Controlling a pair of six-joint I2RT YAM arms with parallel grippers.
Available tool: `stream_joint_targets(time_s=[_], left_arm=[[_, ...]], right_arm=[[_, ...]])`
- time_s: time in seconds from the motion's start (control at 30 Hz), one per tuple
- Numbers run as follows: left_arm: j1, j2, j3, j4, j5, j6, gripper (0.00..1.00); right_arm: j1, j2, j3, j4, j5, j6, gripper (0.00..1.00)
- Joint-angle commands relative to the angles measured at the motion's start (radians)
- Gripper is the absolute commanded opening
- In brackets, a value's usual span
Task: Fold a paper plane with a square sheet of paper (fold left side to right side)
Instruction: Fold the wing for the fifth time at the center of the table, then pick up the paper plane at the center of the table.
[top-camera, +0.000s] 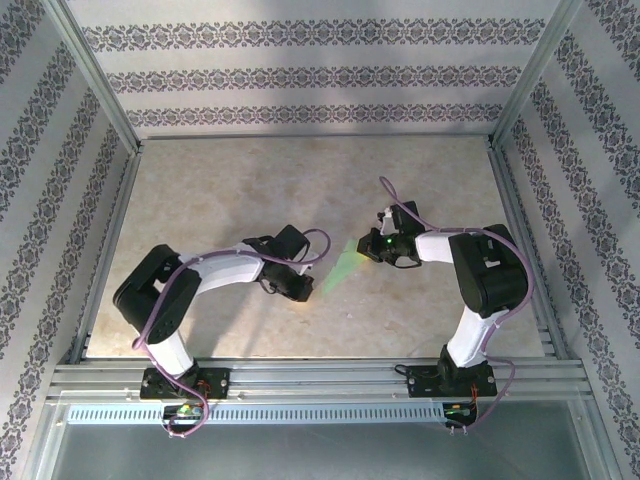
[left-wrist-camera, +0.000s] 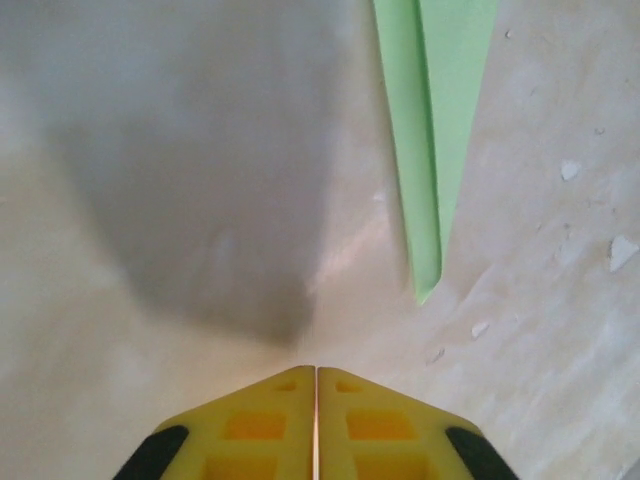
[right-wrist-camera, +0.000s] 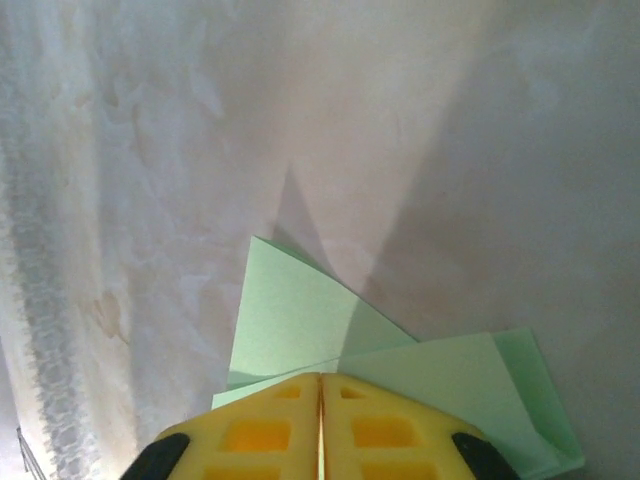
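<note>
Two claws pinched together, left claw (left-wrist-camera: 316, 371) just short of the paper plane (top-camera: 340, 270) lying mid-frame on the worktop (top-camera: 220, 200), right claw (right-wrist-camera: 320, 377) over its wide end, so press that crease flat, slowly.

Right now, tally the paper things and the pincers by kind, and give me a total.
Pale green paper plane: 1
Yellow-fingered pincers: 2 (left pincer, right pincer)
Total: 3
</note>
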Motion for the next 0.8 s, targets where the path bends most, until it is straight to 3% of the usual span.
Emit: stream_joint_targets(time_s=[0.0,0.17,0.27,0.37,0.5,0.6,0.77], left_arm=[[0.034,-0.104,-0.025,0.021,0.005,-0.041,0.17],[0.058,-0.257,-0.082,0.112,-0.094,-0.079,0.27],[0.066,-0.346,-0.130,0.167,-0.193,-0.093,0.36],[0.075,-0.426,-0.182,0.221,-0.294,-0.103,0.42],[0.084,-0.509,-0.247,0.274,-0.388,-0.111,0.50],[0.089,-0.547,-0.282,0.294,-0.418,-0.108,0.53],[0.094,-0.576,-0.305,0.289,-0.457,-0.077,0.62]], right_arm=[[0.010,-0.068,0.064,-0.169,0.098,-0.057,0.22],[0.054,-0.198,0.142,-0.348,0.264,-0.101,0.43],[0.108,-0.256,0.183,-0.472,0.399,-0.082,0.50],[0.174,-0.285,0.216,-0.572,0.509,0.007,0.58],[0.305,-0.268,0.277,-0.713,0.680,0.242,0.73],[0.377,-0.173,0.410,-0.928,0.771,0.383,0.74],[0.431,0.025,0.626,-1.159,0.826,0.475,0.70]])
